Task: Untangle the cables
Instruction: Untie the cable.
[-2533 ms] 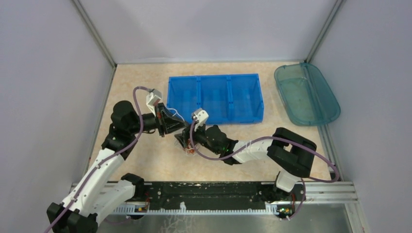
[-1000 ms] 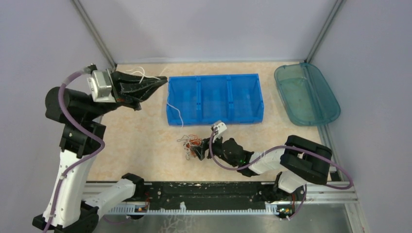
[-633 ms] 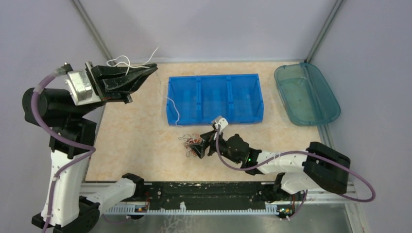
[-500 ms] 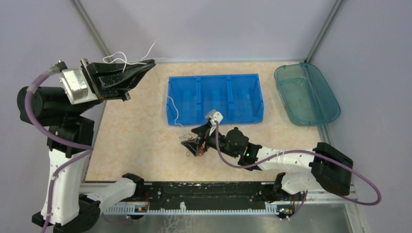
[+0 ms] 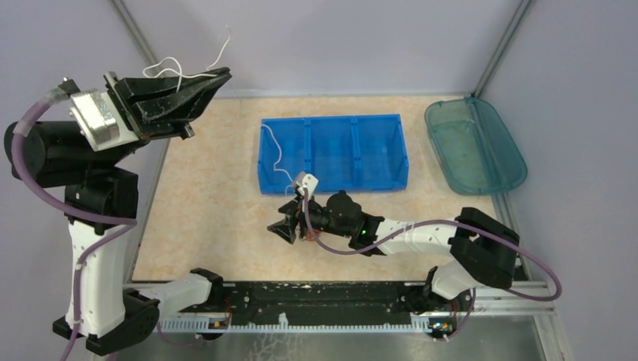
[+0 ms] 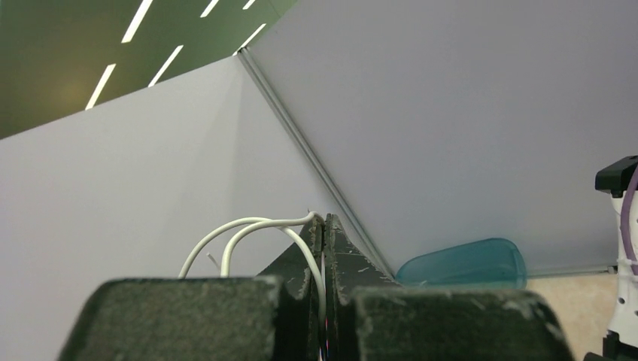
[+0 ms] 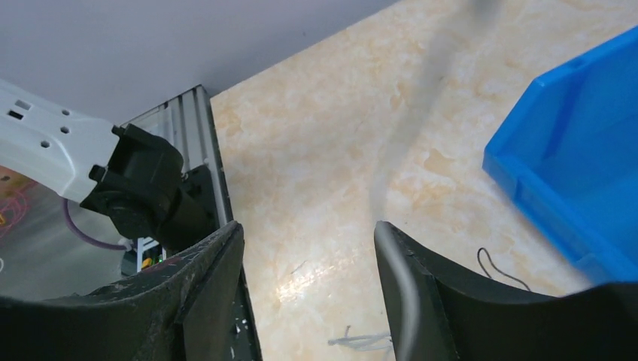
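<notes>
Your left gripper (image 5: pixel 220 75) is up high at the far-left corner, jaws pressed together on a white wire (image 5: pixel 177 69). In the left wrist view that wire (image 6: pixel 252 228) loops out from between the closed fingertips.

Held well above the table (image 5: pixel 211 218), well apart from it toward the right and near side, your right gripper (image 5: pixel 286 228) has its jaws spread, with nothing I can make out between them. In the right wrist view a pale blurred strand (image 7: pixel 404 143) runs up past one finger.

The tangle of wires (image 5: pixel 311 238) lies under that right gripper and is mostly hidden by it, with only a bit of red-orange showing. A thin white strand (image 5: pixel 276 154) rises from there in front of the blue bin (image 5: pixel 331 119). I cannot tell whether it joins the wire in your left gripper.

The line that matters runs from the tangle up and left to the raised grip. Your right arm is the nearer one to pin the tangle, while the left draws away along that line.
</notes>
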